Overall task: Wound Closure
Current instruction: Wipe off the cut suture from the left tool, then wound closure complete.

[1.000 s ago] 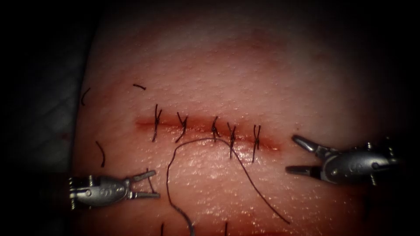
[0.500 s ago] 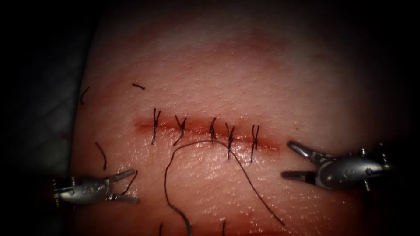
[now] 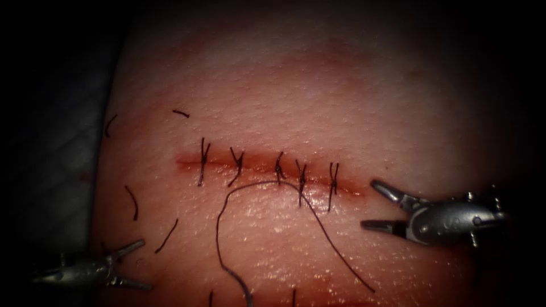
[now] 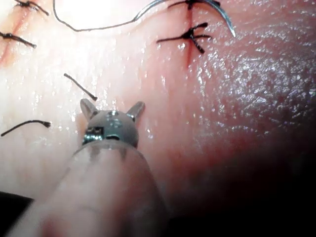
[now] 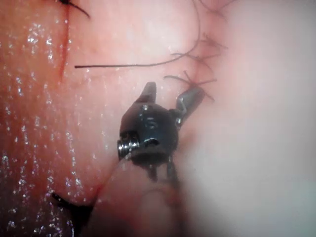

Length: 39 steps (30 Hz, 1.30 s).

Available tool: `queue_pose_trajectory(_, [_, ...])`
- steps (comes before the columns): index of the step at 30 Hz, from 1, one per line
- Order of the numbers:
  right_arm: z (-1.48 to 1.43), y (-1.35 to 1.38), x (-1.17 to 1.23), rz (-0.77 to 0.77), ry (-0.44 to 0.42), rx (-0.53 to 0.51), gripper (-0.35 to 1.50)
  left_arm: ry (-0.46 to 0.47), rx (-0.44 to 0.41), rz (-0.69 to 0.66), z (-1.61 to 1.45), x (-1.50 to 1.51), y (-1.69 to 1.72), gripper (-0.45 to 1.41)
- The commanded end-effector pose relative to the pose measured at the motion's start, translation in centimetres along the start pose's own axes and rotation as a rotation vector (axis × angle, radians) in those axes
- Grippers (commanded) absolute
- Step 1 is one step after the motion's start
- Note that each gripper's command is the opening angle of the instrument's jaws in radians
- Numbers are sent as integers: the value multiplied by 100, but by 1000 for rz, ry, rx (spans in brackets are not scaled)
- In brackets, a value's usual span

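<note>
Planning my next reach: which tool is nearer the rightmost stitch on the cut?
Right. The right tool sits open just right of the rightmost stitch; the left tool, open and empty, is far off toward the lower left.

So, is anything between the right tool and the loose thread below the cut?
Nothing visible does. The right tool, jaws open and empty, sits by the right end of the cut; only bare tissue separates it from the thread loose to its left. The left tool, also open and empty, sits lower left. The needle is on the end of the loose thread, at the bottom edge of the endoscope view.
</note>
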<state>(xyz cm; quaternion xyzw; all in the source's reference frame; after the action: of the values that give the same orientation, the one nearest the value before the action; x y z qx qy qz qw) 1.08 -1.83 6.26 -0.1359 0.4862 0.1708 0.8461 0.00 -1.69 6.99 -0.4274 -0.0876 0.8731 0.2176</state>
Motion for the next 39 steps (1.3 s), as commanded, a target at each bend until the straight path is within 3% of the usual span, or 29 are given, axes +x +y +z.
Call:
queue_pose_trajectory(1, [8, 2, 7, 11, -19, 38, 145, 13, -4, 9, 9, 6, 4, 51])
queue_pose_trajectory(4, [11, 20, 25, 30, -81, 101, 145, 80, -19, 32, 10, 48, -2, 46])
queue_pose_trajectory(9, [10, 47, 50, 69, -52, 135, 142, 217, -12, 69, 12, 106, -37, 36])
queue_pose_trajectory(13, [-6, 45, 52, 79, -16, 157, 138, 294, -43, 140, 15, 132, -72, 34])
queue_pose_trajectory(16, [-11, 46, 48, 76, -17, 167, 137, 328, -59, 169, 13, 129, -78, 34])
queue_pose_trajectory(20, [-18, 50, 41, 77, -14, 175, 137, 357, -62, 166, 11, 122, -92, 19])
queue_pose_trajectory(39, [-16, 47, 47, 80, -13, 174, 137, 394, -30, 180, 27, 119, -99, 25])
